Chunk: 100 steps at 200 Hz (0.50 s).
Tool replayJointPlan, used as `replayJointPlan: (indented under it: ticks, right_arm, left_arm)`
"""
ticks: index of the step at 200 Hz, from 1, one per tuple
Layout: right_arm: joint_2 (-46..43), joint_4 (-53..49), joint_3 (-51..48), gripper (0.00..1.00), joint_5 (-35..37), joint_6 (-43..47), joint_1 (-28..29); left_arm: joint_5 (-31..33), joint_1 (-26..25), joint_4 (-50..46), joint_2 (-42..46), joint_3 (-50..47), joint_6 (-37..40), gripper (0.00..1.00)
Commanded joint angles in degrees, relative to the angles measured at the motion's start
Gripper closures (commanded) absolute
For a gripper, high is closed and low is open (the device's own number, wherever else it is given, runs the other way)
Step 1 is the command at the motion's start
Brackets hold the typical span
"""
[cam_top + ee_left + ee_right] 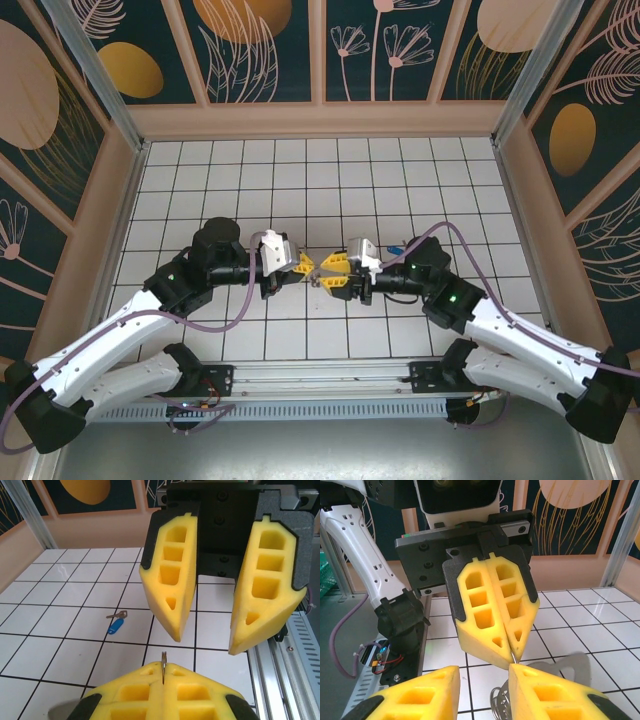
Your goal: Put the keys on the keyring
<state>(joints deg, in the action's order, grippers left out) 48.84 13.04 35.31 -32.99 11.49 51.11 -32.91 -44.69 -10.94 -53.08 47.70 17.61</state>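
Observation:
My left gripper is shut on a thin silvery metal ring, seen edge-on and sticking out from between its yellow pads. This looks like the metal part of the keyring; no brown strap shows. Facing it tip to tip is my right gripper, open with nothing between its fingers. In the right wrist view a coiled wire piece hangs below the left gripper, beside my right gripper. The blue-headed key lies flat on the tiles. Seen from above, the key peeks out behind the right wrist.
Both grippers meet over the middle of the white tiled floor. Beige walls with patterned panels enclose the cell. A metal rail runs along the near edge between the arm bases.

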Motion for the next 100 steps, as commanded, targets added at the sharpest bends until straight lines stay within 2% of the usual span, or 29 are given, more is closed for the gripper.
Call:
replayJointPlan:
  ticks: [1, 65, 100]
  right_arm:
    - [0.8, 1.3, 2.5, 0.68, 1.0, -0.9, 0.4]
    - [3.3, 0.1, 4.2, 0.68, 5.1, -0.2, 0.4]
    - [4.9, -1.3, 4.7, 0.66, 4.8, 0.5, 0.3]
  left_arm:
    - [-0.6, 0.0, 1.3, 1.0, 1.5, 0.7, 1.00]
    - [-0.2, 0.0, 1.1, 1.2, 1.4, 0.8, 1.00]
    - [-0.2, 0.0, 1.3, 1.5, 1.4, 0.9, 1.00]
